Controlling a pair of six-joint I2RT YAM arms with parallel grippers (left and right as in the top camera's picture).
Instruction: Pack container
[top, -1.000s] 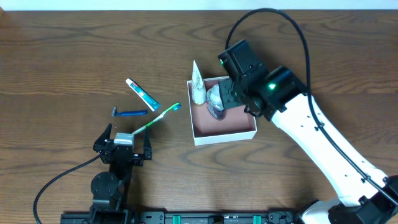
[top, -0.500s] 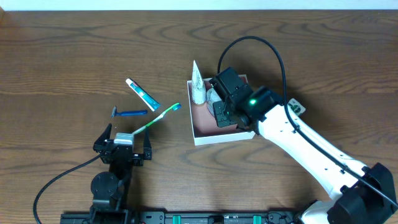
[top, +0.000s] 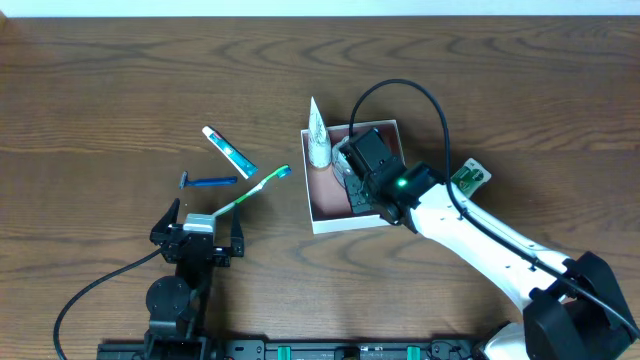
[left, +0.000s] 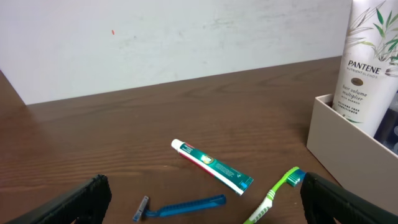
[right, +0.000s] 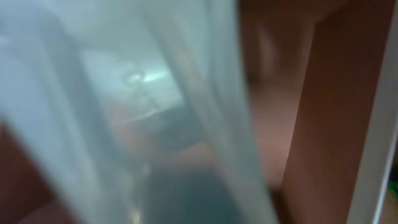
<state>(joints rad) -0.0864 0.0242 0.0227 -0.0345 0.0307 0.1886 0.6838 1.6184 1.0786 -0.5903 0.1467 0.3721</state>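
The container (top: 350, 222) is a shallow white-walled box with a pinkish floor, right of the table's centre. A white Pantene tube (top: 318, 140) stands upright against its left wall and also shows in the left wrist view (left: 367, 62). My right gripper (top: 347, 168) is down inside the box, shut, against a clear plastic packet (top: 340, 155). That packet (right: 124, 112) fills the right wrist view in a blur and hides the fingers, so whether it is gripped does not show. My left gripper (top: 197, 235) rests open near the front edge, nothing between its fingers (left: 87, 196).
Left of the box lie a toothpaste tube (top: 230, 152), a blue razor (top: 208, 182) and a green toothbrush (top: 255, 188), all visible ahead of the left gripper (left: 205, 199). A small green packet (top: 468, 178) lies right of the box, beside the right arm.
The right arm has drawn in and sunk lower into the box, its jaws closing fully. The green packet has come into view from under the arm. The left arm stayed still.
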